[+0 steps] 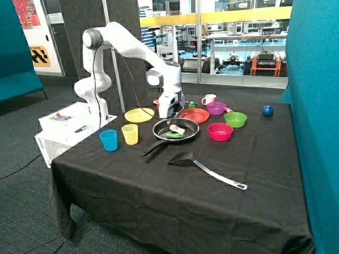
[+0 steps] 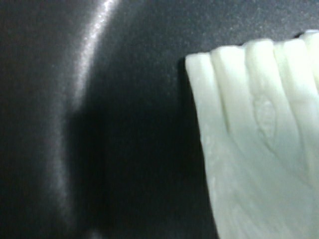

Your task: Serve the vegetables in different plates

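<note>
1. A black cloth covers the table [image 1: 175,196]; teal partitions stand at both sides, and a glass wall with a yellow beam shows a workshop behind.
2. The black frying pan [image 1: 176,129] sits near the table's middle, holding the white chunk [image 1: 176,128] and, at its 6 o'clock, the green pod [image 1: 174,135].
3. The yellow plate [image 1: 139,115] lies at the pan's 10 o'clock and the red-orange plate [image 1: 194,115] at its 1 o'clock; neither holds a vegetable.
4. The gripper [image 1: 169,118] hangs low over the pan's far rim; whether its fingers are apart or together cannot be told.
5. The wrist view shows the ribbed white chunk [image 2: 259,149] on the dark pan floor.
6. A wall poster and a yellow-black sign hang at the room's far edge; their writing is unreadable.
</note>
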You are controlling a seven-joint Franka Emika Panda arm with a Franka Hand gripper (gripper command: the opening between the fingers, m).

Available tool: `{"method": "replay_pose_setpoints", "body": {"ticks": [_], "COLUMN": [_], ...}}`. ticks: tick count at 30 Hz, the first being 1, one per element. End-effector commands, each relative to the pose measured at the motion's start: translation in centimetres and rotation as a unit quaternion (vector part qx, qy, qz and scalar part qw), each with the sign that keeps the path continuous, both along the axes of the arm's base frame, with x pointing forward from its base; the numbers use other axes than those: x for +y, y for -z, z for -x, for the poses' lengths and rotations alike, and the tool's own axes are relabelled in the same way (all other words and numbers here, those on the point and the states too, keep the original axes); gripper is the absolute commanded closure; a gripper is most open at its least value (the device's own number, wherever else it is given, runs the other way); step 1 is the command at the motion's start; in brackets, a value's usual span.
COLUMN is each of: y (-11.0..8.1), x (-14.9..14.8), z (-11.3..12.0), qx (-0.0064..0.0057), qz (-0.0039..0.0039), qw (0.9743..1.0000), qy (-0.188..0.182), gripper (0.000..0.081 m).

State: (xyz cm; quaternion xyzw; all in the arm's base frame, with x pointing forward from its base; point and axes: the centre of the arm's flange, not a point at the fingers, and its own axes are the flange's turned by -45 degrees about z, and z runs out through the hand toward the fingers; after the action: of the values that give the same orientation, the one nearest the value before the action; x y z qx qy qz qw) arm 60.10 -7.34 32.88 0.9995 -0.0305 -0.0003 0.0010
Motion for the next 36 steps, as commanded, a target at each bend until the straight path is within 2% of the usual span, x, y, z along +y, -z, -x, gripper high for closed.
{"method": "replay_pose_setpoints", "body": {"ticks": [1,16,36], "y": [1.6,3.8,3.3], "x": [0.1,0.1,0.0], "z": [-0.2,0.6,-0.4], "qx": [-0.0004,-0.0004,-0.0004], "qz": [-0.00098,-0.00098,-0.00098], "qw": [1.0000,1.0000,0.9999], "qy": [-0.001,0.002,-0.015], "gripper": [0.0135,0.0155,0.0147]}}
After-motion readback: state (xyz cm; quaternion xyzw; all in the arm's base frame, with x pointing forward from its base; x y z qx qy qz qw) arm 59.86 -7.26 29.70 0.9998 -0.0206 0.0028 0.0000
